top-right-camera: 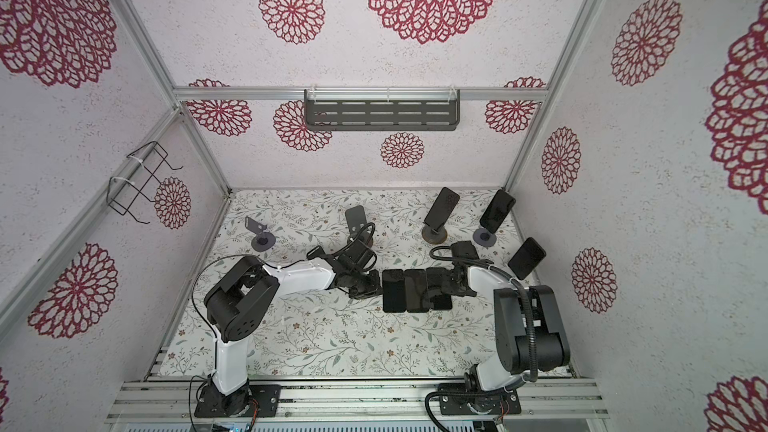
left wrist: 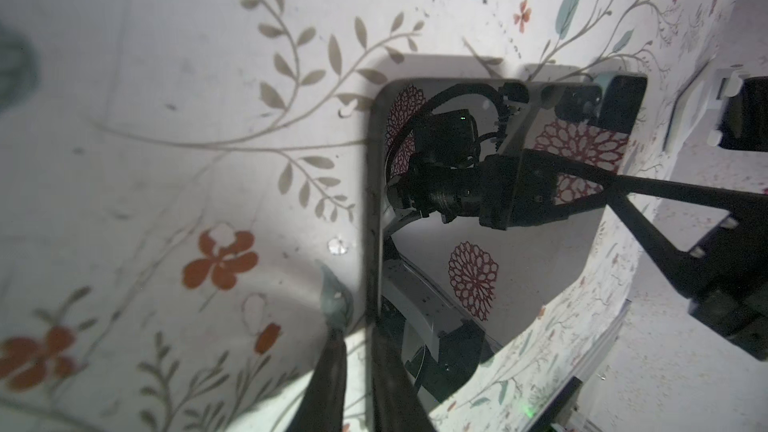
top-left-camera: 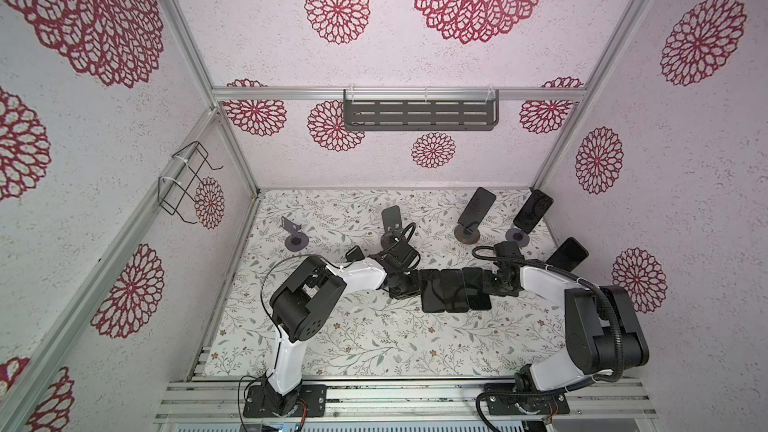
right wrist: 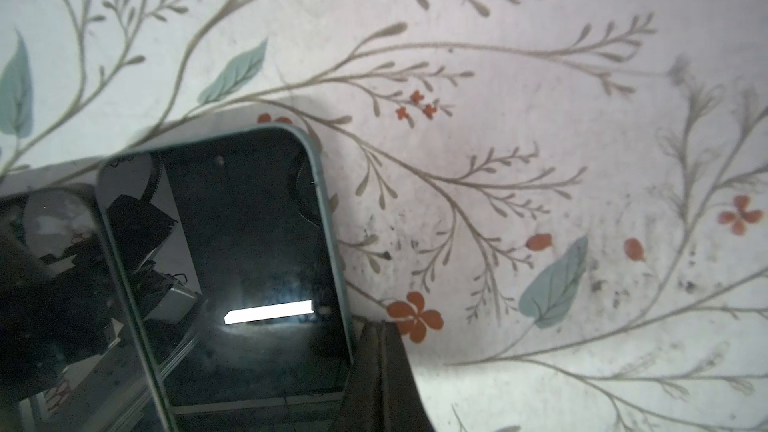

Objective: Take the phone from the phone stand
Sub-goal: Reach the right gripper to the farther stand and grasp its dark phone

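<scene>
- Step in hand, as judged: release after a set-down. 3 flat phones (top-left-camera: 454, 288) lie side by side at the centre of the bench (top-left-camera: 374, 338), with a tool at each end of the row.
- Left tool (left wrist: 361, 347): fingers narrowly apart, 1 over the nearest screen and 1 over the bench; no grip is evident.
- Right tool (right wrist: 376, 332): closed, empty, just beside the edge of a flat phone.
- Task item: the leaning phone (top-left-camera: 477, 207) rests on the brown stand (top-left-camera: 466, 235), upper right of centre on the bench. A second phone (top-left-camera: 533, 210) rests on the grey stand (top-left-camera: 518, 236) further right. A third phone (top-left-camera: 567, 254) stands tilted at the right edge; its support is hidden.
- 2 empty stands (top-left-camera: 296, 234) (top-left-camera: 390, 220) occupy the upper left and upper centre.
- Next move calls for: raise both tools clear, open 1 wide, close it on a loaded phone's long edges, then lift the phone off without tipping the stand.
</scene>
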{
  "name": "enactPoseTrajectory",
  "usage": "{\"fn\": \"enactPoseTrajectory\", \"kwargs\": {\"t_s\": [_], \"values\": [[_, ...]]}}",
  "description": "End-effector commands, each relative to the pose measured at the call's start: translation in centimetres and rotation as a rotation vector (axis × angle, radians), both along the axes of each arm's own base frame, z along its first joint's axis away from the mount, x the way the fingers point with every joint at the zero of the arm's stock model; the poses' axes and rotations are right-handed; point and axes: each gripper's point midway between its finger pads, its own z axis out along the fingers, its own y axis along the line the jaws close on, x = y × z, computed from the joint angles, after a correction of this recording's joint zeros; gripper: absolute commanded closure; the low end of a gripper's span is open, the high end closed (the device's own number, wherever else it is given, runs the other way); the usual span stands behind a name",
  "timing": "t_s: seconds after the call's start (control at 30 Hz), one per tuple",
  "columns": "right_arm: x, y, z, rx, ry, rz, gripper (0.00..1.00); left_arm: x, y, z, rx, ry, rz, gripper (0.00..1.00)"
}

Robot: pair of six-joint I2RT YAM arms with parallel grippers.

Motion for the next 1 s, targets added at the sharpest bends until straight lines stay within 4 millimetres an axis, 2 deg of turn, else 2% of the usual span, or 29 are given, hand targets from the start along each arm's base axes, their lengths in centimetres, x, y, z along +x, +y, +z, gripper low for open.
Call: {"fn": "enactPoseTrajectory", "kwargs": {"t_s": [0.0, 0.1, 0.2, 0.23, 0.4, 0.43, 0.5, 0.6, 0.67, 0.8, 0.97], "values": [[-0.5, -0.3, 0.9, -0.008, 0.013, -0.029, 0.94, -0.7, 0.5, -0.8, 0.043, 0.004, -0.003, 0.69], [0.0, -0.9, 2.4, -0.027, -0.017, -0.046, 0.86, -0.6, 0.9, -0.1, 0.056, -0.016, -0.011, 0.58], [0.9, -1.6, 4.7, -0.036, -0.074, -0.062, 0.77, -0.5, 1.6, 0.3, 0.091, -0.034, -0.023, 0.53], [1.3, -1.8, 5.6, -0.041, -0.096, -0.066, 0.74, -0.3, 1.6, 2.0, 0.08, -0.063, -0.028, 0.52], [4.7, -2.6, 11.5, -0.022, -0.288, -0.064, 0.61, 0.2, 2.9, 4.7, 0.121, -0.133, -0.06, 0.45], [5.4, -2.7, 12.6, -0.018, -0.327, -0.063, 0.58, 0.3, 3.0, 5.3, 0.118, -0.151, -0.065, 0.42], [7.3, -3.0, 14.7, -0.01, -0.427, -0.054, 0.44, 0.7, 3.4, 6.8, 0.108, -0.198, -0.072, 0.27], [9.7, -3.5, 17.0, 0.015, -0.565, -0.038, 0.28, 0.8, 3.4, 8.9, 0.064, -0.274, -0.117, 0.15], [11.2, -3.6, 18.0, 0.07, -0.626, -0.026, 0.25, 0.7, 3.3, 10.4, 0.022, -0.329, -0.159, 0.08], [14.6, -3.3, 19.0, 0.235, -0.734, 0.009, 0.24, 0.4, 3.6, 13.3, -0.04, -0.439, -0.173, 0.01], [18.0, -1.5, 18.9, 0.375, -0.769, 0.114, 0.24, -0.2, 4.6, 15.2, -0.079, -0.51, -0.165, 0.03]]}}
